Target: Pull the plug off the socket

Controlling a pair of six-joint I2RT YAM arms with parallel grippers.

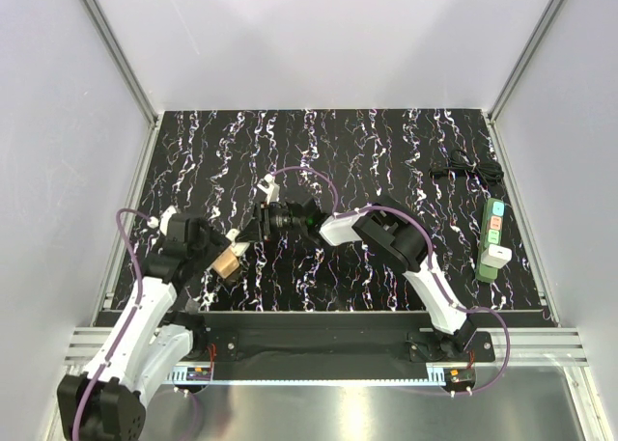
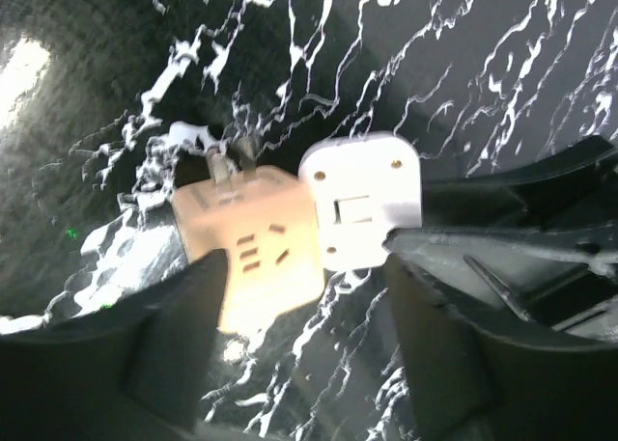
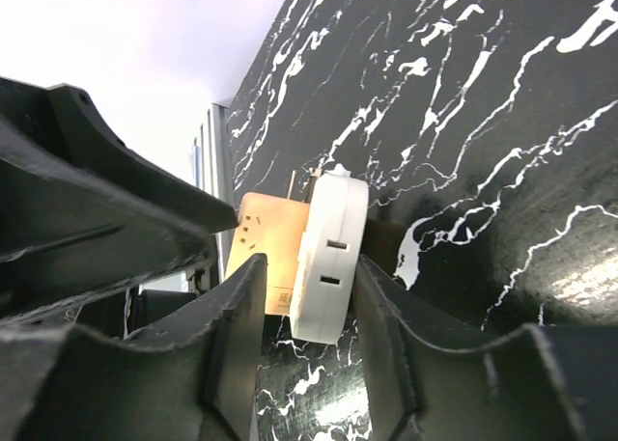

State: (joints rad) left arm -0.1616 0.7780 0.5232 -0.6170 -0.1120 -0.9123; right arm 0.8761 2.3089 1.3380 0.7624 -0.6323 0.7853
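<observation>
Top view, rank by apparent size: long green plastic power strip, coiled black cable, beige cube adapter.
1. Long green plastic power strip, coiled black cable: too alike to rank.
2. Beige cube adapter: smallest, partly hidden.

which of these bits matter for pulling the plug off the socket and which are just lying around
In the job: tan plastic cube socket; white square plastic plug joined to it.
Lying about: long green plastic power strip; coiled black cable.
</observation>
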